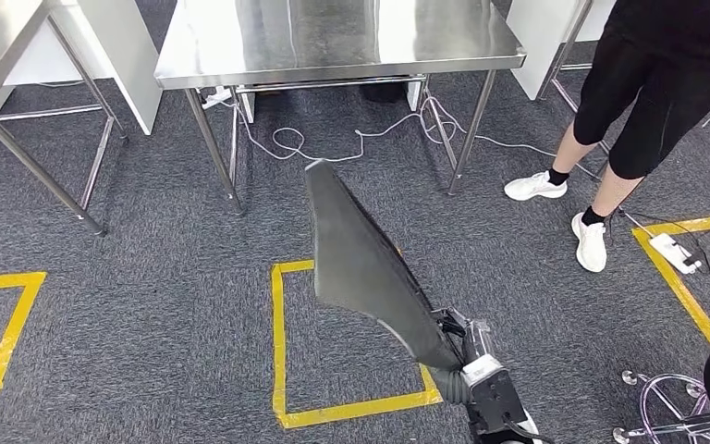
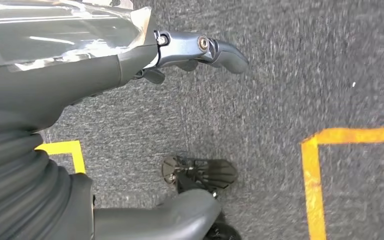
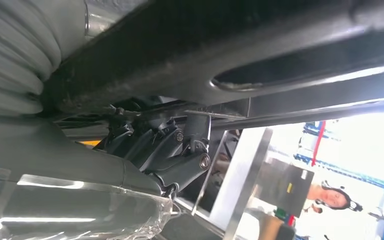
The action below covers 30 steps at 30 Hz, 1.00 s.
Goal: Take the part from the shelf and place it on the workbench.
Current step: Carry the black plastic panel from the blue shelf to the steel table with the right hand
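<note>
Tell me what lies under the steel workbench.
Under the steel workbench, a white cable loops across the grey carpet, with a white power strip near one leg. The tabletop covers whatever lies further back.

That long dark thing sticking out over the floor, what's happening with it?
It is the part, a long dark flat piece, held by the right robot hand out over the grey carpet toward the steel workbench, whose top is bare where it shows. The part is not on the bench yet. The left robot hand hangs over the carpet holding nothing. A person stands to the right of the bench.
</note>
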Tool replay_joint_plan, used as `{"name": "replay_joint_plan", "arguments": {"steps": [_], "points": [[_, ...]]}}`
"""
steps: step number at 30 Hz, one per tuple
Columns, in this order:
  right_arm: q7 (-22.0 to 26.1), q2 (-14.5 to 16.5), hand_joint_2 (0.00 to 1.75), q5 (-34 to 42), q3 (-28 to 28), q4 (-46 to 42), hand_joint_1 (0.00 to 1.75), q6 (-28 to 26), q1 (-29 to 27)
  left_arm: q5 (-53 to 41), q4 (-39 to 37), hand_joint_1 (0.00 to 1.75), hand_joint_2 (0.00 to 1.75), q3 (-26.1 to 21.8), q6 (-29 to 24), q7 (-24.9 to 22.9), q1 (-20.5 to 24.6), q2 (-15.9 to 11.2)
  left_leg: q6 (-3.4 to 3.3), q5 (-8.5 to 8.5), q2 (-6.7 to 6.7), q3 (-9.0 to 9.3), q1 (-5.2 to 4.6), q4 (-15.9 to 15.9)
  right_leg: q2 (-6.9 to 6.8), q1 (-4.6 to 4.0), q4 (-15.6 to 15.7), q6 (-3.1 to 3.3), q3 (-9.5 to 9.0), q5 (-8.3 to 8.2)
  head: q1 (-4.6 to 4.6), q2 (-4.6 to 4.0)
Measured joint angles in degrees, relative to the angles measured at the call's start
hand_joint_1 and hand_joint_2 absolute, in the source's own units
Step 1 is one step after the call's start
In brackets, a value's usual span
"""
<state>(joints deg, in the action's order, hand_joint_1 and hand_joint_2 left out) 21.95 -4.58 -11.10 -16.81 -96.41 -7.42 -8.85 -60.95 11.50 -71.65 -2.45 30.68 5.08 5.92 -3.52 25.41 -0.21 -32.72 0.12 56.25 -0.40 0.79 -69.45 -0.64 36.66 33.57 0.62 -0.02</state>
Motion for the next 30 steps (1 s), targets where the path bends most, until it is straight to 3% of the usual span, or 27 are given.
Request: {"name": "replay_joint_plan", "arguments": {"steps": [2, 3, 5, 6, 8, 12, 13, 15, 16, 17, 18, 19, 20, 22, 25, 27, 28, 30], "points": [[-0.1, -0.1, 1.75, 0.2, 0.0, 0.2, 1.75, 0.0, -0.1, 0.1, 0.0, 0.0, 1.75, 0.0, 0.0, -0.1, 0.0, 0.0, 0.0, 0.31, -0.36, 0.21, 0.0, 0.0, 0.1, 0.15, -4.5, -0.5, 3.2, 0.7, -0.06, 0.0], [-0.1, -0.1, 1.75, 0.3, 0.0, 0.2, 1.75, 0.0, -0.1, 0.2, 0.0, 0.0, 1.75, 0.0, 0.0, -0.1, 0.0, 0.0, 0.13, 0.51, -0.58, 0.44, 0.02, 0.1, 0.1, 0.26, -3.5, -1.07, 3.14, -0.41, -0.07, 0.0], [-0.2, -0.3, 1.75, 0.4, 0.1, 0.3, 1.75, 0.0, -0.1, 0.3, 0.0, 0.0, 1.75, 0.0, 0.0, -0.2, -0.1, 0.1, 0.6, 1.07, -0.97, 1.08, 0.05, 0.2, 0.11, 0.6, 3.6, -2.22, 0.26, -4.18, -0.1, 0.0], [-0.2, -0.3, 1.75, 0.4, 0.1, 0.3, 1.75, 0.0, 0.0, 0.3, 0.0, 0.0, 1.75, 0.0, 0.0, -0.2, -0.1, 0.2, 0.93, 1.55, -1.11, 1.33, -0.09, 0.5, 0.17, 0.7, 7.3, -2.36, -1.41, -5.74, -0.11, 0.0], [-0.2, -0.3, 1.75, 0.4, 0.1, 0.4, 1.75, 0.0, 0.1, 0.3, 0.0, 0.0, 1.75, 0.0, 0.0, -0.3, 0.0, 0.2, 1.56, 2.35, -1.24, 1.54, -0.33, 0.9, 0.24, 0.74, 10.9, -1.7, -3.16, -6.98, -0.04, 0.0], [-0.2, -0.2, 1.75, 0.4, 0.2, 0.5, 1.75, 0.0, 0.2, 0.4, 0.0, 0.0, 1.75, 0.0, 0.0, -0.3, 0.0, 0.2, 2.66, 3.75, -0.89, 1.16, 0.24, 2.6, 0.26, 0.91, 11.2, -0.04, -3.83, -6.65, 0.14, 0.0], [-0.2, -0.2, 1.75, 0.4, 0.3, 0.5, 1.75, 0.0, 0.2, 0.4, 0.0, 0.0, 1.75, 0.0, 0.0, -0.3, 0.0, 0.3, 3.02, 4.9, -0.64, 0.08, 0.39, 5.0, 0.23, 1.0, 11.2, 0.32, -4.14, -6.48, 0.2, 0.0], [-0.2, -0.2, 1.75, 0.4, 0.3, 0.5, 1.75, 0.0, 0.2, 0.4, 0.0, 0.0, 1.75, 0.0, 0.0, -0.3, -0.1, 0.3, 3.57, 7.82, -0.26, -3.98, 0.56, 12.4, 0.15, 0.87, 11.2, 0.96, -4.65, -6.01, 0.33, 0.0], [-0.2, -0.2, 1.75, 0.4, 0.3, 0.5, 1.75, 0.0, 0.2, 0.4, 0.0, 0.0, 1.75, 0.0, 0.0, -0.3, -0.1, 0.3, 3.73, 8.7, -0.2, -6.22, 0.64, 15.8, 0.12, 0.82, 11.2, 1.14, -4.87, -5.79, 0.32, 0.0], [-0.2, -0.2, 1.75, 0.4, 0.3, 0.5, 1.75, 0.0, 0.2, 0.4, 0.0, 0.0, 1.75, 0.0, 0.0, -0.3, -0.1, 0.3, 3.8, 8.53, -0.17, -7.76, 0.71, 17.5, 0.14, 0.8, 11.2, 1.23, -5.11, -5.56, 0.33, 0.0], [-0.2, -0.2, 1.75, 0.4, 0.3, 0.5, 1.75, 0.0, 0.2, 0.4, 0.0, 0.0, 1.75, 0.0, 0.0, -0.3, -0.1, 0.3, 3.77, 7.17, -0.13, -8.24, 0.76, 17.1, 0.18, 0.8, 11.2, 1.23, -5.44, -5.28, 0.33, 0.0], [-0.2, -0.2, 1.75, 0.4, 0.4, 0.5, 1.75, 0.0, 0.2, 0.4, 0.0, 0.0, 1.75, 0.0, 0.0, -0.3, -0.2, 0.3, 3.62, 4.87, -0.07, -7.55, 0.8, 14.5, 0.22, 0.8, 11.2, 1.14, -5.89, -4.95, 0.34, 0.0], [-0.2, -0.2, 1.75, 0.4, 0.4, 0.5, 1.75, 0.0, 0.2, 0.4, 0.0, 0.0, 1.75, 0.0, 0.0, -0.3, -0.2, 0.3, 3.38, 2.27, 0.01, -6.12, 0.82, 10.5, 0.25, 0.81, 11.2, 0.99, -6.39, -4.58, 0.35, 0.0], [-0.2, -0.2, 1.75, 0.4, 0.4, 0.5, 1.75, 0.0, 0.2, 0.4, 0.0, 0.0, 1.75, 0.0, 0.0, -0.3, -0.1, 0.2, 2.86, -0.29, 0.2, -3.34, 0.49, 4.2, 0.25, 0.61, 11.4, 0.43, -7.14, -3.88, 0.33, 0.0], [-0.1, -0.2, 1.75, 0.4, 0.4, 0.5, 1.75, -0.3, 0.4, 0.5, 0.0, 0.0, 1.75, 0.0, 0.0, -0.3, 0.0, 0.2, 1.55, 0.44, 0.02, -2.13, -0.12, 1.9, 0.16, 0.34, 11.2, -0.85, -7.61, -4.02, 0.34, 0.01], [0.0, -0.2, 1.75, 0.4, 0.4, 0.6, 1.75, -0.6, 0.5, 0.6, 0.0, 0.0, 1.75, 0.0, 0.0, -0.3, -0.1, 0.3, 0.55, 0.57, -0.21, -1.03, -0.09, 1.1, 0.19, 0.24, 9.5, -1.51, -7.52, -3.84, 0.27, 0.01], [0.2, -0.2, 1.75, 0.5, 0.4, 0.6, 1.75, -0.8, 0.6, 0.6, 0.0, 0.0, 1.75, 0.0, 0.0, -0.4, -0.1, 0.3, 0.21, 0.62, -0.29, -0.45, -0.04, 0.8, 0.22, 0.27, 7.8, -1.5, -6.65, -2.91, 0.21, 0.0], [0.6, -0.2, 1.75, 0.6, 0.4, 0.6, 1.75, -1.0, 0.7, 0.6, 0.0, 0.0, 1.75, 0.0, 0.0, -0.4, -0.1, 0.3, -0.14, 0.82, -0.37, 0.08, -0.01, 0.8, 0.28, 0.3, 1.4, -1.16, -2.9, -0.11, 0.04, 0.0]]}}
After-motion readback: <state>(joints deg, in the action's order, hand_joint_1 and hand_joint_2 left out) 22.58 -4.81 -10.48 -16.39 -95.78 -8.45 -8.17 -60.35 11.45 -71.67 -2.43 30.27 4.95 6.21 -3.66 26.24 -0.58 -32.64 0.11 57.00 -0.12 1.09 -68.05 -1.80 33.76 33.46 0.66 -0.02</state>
